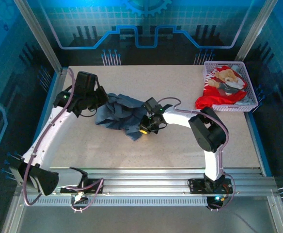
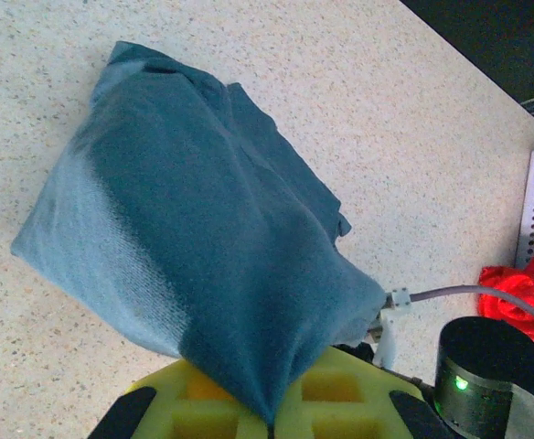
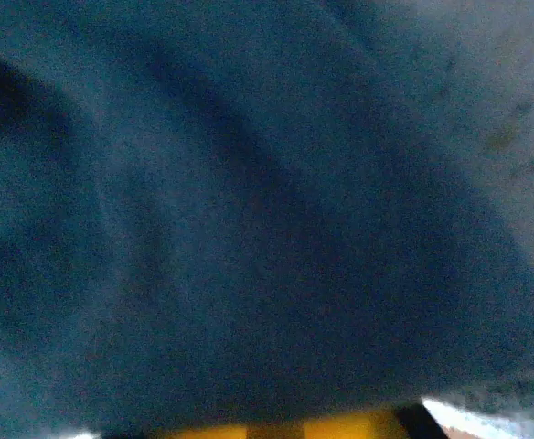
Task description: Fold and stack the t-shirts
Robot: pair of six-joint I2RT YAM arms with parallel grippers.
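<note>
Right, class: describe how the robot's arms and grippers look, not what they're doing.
Both the left arm and right arm have white links, black joint housings and greyish-purple cables. Joints show green lights. The left gripper has lime-yellow fingers with square recesses.

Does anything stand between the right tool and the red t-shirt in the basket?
Nothing visible on the table between them. The right tool is shut on the blue t-shirt; the red t-shirt lies partly over the basket wall.

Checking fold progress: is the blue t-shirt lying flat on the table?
No, the blue t-shirt is bunched in a rumpled heap.
</note>
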